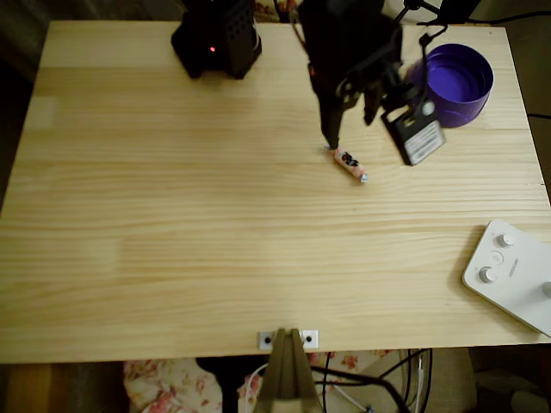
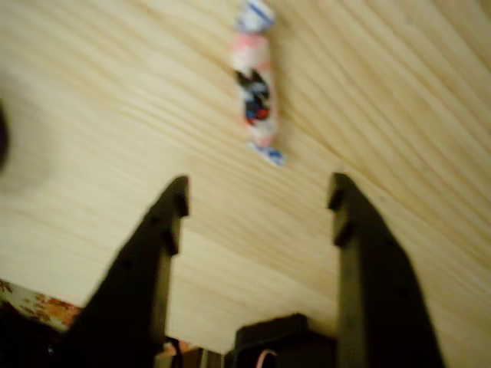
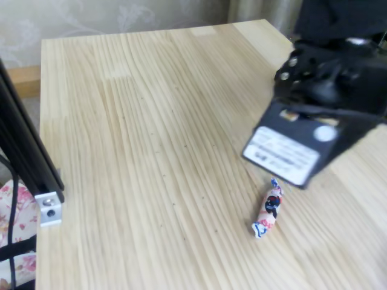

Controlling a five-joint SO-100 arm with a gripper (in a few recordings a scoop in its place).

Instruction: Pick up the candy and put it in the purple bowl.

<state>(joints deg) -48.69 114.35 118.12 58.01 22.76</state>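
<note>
1. Currently the task looks to be at its start: the candy lies loose on the wooden table, and the purple bowl holds nothing that can be seen in the overhead view.
2. Everything that matters is still to do: closing on the candy, lifting it, carrying it to the bowl and letting go.
3. Taking the candy as the landmark, the black gripper hangs above the table just short of it. In the wrist view its two dark fingers stand wide apart with bare wood between them and nothing held.
4. In that view the candy sits just beyond the fingertips, roughly centred on the gap and not yet inside it.
5. From overhead, the bowl is up and to the right of the candy, near the table's far right corner and well apart from it. A white device with knobs lies down and to the right of the candy, at the table's right edge.
6. The candy is a small, long, pinkish sweet with dark marks. Overhead, its long axis runs diagonally from upper left to lower right, with one twisted wrapper end at each tip.
7. In the wrist view the long axis points nearly straight away from the gripper, tilted slightly, so the open fingers would straddle its narrow width.
</note>
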